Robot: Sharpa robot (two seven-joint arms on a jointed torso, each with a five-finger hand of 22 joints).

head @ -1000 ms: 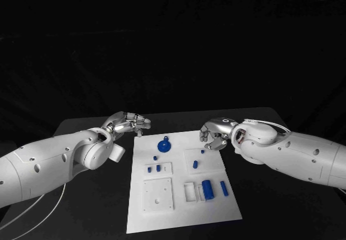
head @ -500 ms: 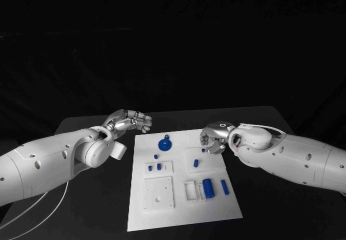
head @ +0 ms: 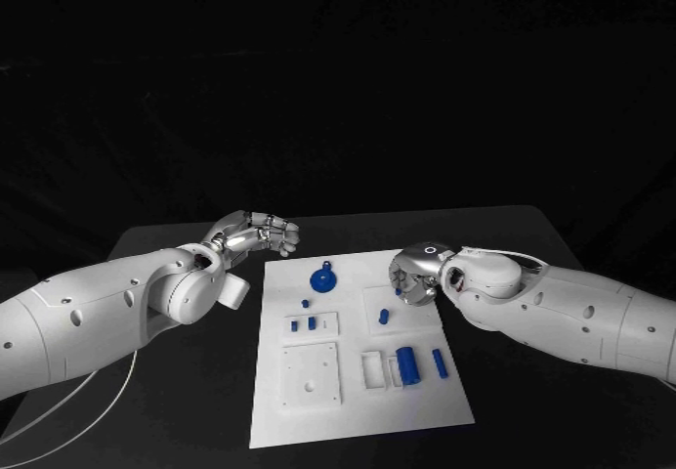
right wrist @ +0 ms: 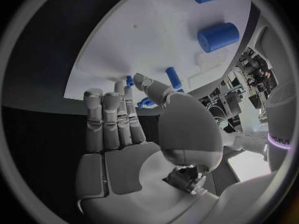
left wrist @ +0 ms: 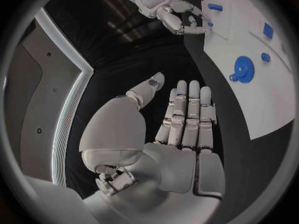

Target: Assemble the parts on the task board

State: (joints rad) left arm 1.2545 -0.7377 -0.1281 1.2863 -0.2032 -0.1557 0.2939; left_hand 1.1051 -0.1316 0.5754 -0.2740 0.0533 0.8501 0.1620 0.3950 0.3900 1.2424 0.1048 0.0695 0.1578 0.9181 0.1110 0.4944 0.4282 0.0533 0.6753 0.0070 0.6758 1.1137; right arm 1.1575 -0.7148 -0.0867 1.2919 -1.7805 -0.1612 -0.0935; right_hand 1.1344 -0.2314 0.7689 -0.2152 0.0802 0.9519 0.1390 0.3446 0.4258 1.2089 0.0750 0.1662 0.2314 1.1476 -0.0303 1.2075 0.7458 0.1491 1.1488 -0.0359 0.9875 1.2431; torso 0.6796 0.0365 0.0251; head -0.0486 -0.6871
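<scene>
The white task board (head: pixel 353 401) lies in the middle of the black table. On it are a blue gear (head: pixel 322 283), several small blue pegs (head: pixel 302 325), a blue cylinder (head: pixel 407 365) and a blue bar (head: pixel 439 363). My right hand (head: pixel 413 277) is low over the board's far right part. Its thumb and fingertips (right wrist: pixel 118 92) stand close around a small blue peg (head: pixel 401 289), and I see no firm grip on it. My left hand (head: pixel 261 234) hovers off the board's far left corner, fingers (left wrist: pixel 187 114) bent and holding nothing. The gear (left wrist: pixel 243 67) lies to its right.
A raised white plate (head: pixel 309 376) with holes and a small white slot block (head: pixel 373 373) sit on the board's near half. Black table (head: pixel 184 410) surrounds the board on all sides.
My right hand has sunk and shifted slightly left, down onto the small blue peg at the board's far right. The left hand has barely drifted.
</scene>
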